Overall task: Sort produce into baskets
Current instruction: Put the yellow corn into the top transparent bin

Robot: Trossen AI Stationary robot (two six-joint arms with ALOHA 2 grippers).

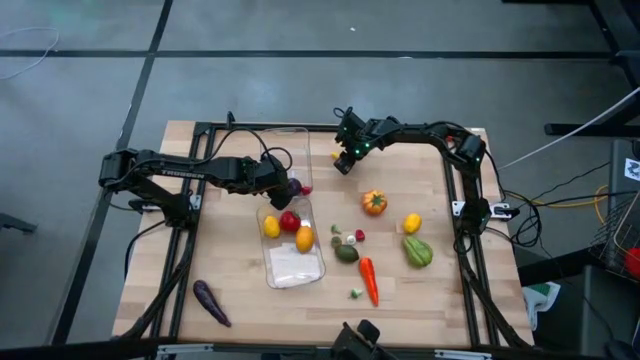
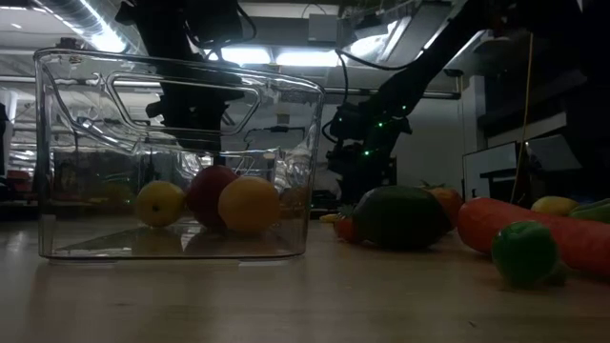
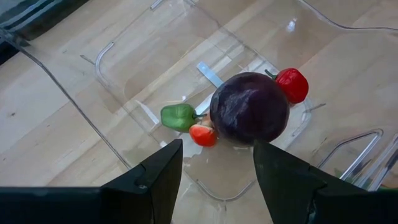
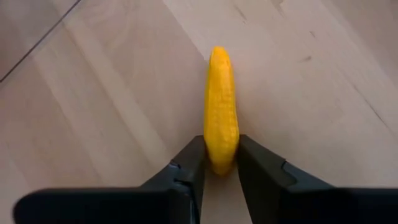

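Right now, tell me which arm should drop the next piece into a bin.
The right. Its pincer is shut on a long yellow piece at the table's far edge. The left pincer hangs open over the far bin, above the purple ball, holding nothing.

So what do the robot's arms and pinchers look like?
Both arms are black and jointed, made of chunky, blocky segments. The left arm has white lettering along its side, and dark cables loop beside it. The right arm shows tiny green lights near its wrist. Each pincher has two flat, dark, wedge-shaped fingers.
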